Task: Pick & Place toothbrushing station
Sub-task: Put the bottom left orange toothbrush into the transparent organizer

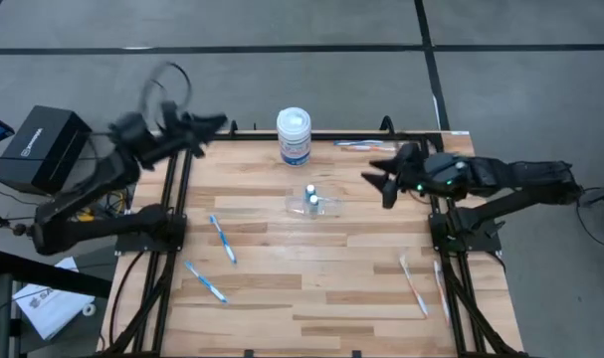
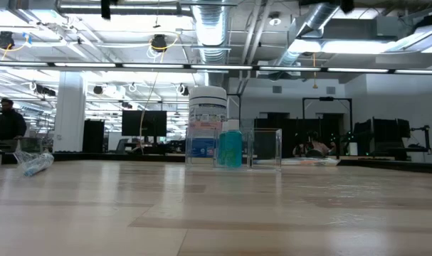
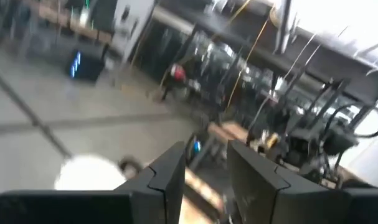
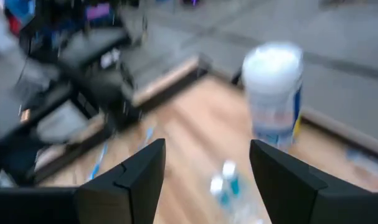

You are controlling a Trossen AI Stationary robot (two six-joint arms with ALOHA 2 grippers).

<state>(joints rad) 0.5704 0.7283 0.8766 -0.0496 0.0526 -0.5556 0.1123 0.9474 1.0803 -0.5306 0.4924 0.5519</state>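
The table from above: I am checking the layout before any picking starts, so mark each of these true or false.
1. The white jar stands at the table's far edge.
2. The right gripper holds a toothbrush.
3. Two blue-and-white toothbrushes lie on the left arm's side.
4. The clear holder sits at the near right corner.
1. True: the white jar stands at the far edge.
2. False: the right gripper is open and holds nothing, hanging beside the clear holder.
3. True: one toothbrush lies there, and another toothbrush nearer the front.
4. False: the clear holder sits mid-table, just in front of the jar.
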